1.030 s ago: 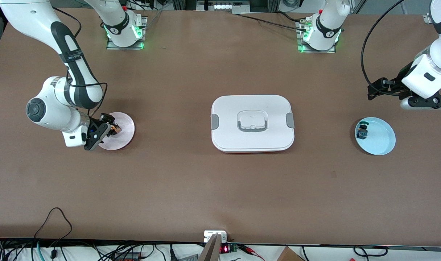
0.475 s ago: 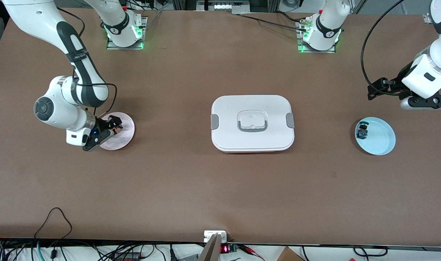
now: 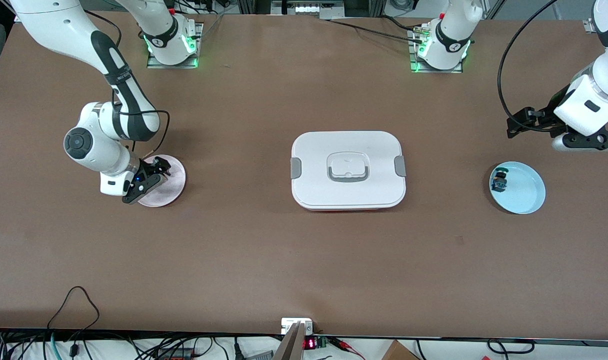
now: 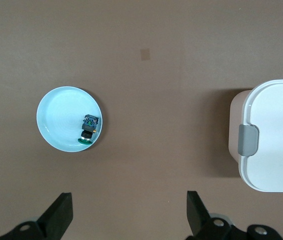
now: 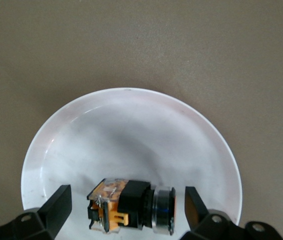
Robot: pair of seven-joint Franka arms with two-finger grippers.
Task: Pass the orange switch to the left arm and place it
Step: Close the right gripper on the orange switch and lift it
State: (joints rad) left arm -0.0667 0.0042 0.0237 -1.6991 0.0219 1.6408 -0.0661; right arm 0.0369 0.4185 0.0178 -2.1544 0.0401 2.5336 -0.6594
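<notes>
- Down at the right arm's end of the table, the right gripper (image 3: 154,172) hung low over a pale pink plate (image 3: 171,182), its fingers (image 5: 56,207) spread apart with nothing clamped between them.
- Between those spread fingers, in the right wrist view, lay the orange switch (image 5: 131,206), resting on its side on the plate; its black body and silver ring pointed toward one finger and its orange block toward the other, and neither finger touched it.
- From the front camera the switch itself was hidden under the gripper, so only the wrist view showed it.
- The plate (image 5: 131,135) was shallow and round, bare apart from the switch, and sat directly on the brown table (image 3: 264,260).
- The right arm (image 3: 109,135) came from its base at the top of the front view and bent down over the plate's edge.
- The white box (image 3: 348,170), lid on and grey clips at both short sides, sat at the middle of the table, well apart from the pink plate.
- Toward the left arm's end, a light blue plate (image 3: 524,192) held a small blue-and-green component (image 3: 499,182) near its rim on the box's side.
- The left gripper (image 4: 129,215) waited up in the air with its fingers wide apart and empty, over bare table just beside the blue plate (image 4: 56,120); a corner of the box (image 4: 276,140) showed in its wrist view.
</notes>
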